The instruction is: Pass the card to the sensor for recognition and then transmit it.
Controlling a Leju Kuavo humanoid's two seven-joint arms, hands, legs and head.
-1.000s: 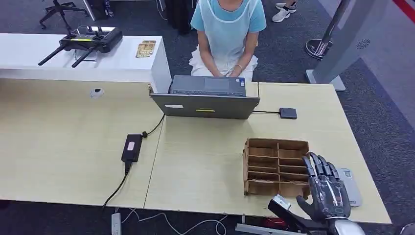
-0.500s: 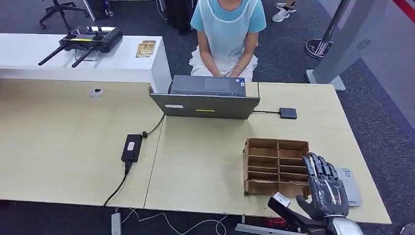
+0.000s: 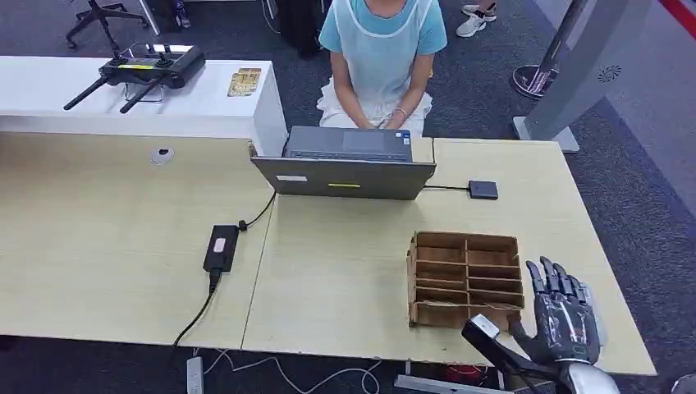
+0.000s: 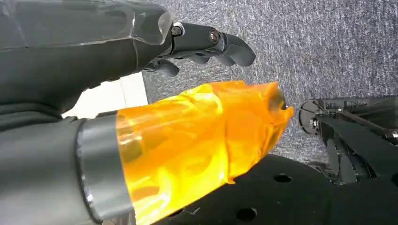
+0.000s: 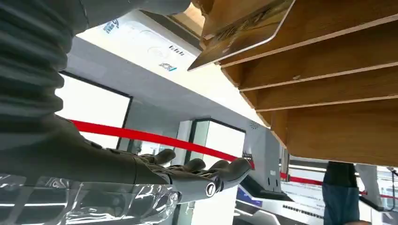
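On the near right of the desk (image 3: 345,271), the cardboard organizer (image 3: 465,279) holds the card (image 5: 239,40). The right hand (image 3: 565,324) hovers beside it, fingers spread and empty; nothing is scanned yet.

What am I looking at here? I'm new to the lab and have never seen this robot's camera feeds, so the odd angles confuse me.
These are three cameras on one humanoid robot. The head view looks down on a wooden table. The dark, many-fingered right hand hovers open, holding nothing, beside a compartmented cardboard box; a pale device lies partly hidden under the hand. A laptop, a black power adapter and a small black box also lie on the table, with a person seated behind.

The right wrist view sits behind that hand, tilted, showing the box's dividers and a card poking out. The left wrist view shows the left hand hanging over grey carpet, with an orange cover on its thumb.
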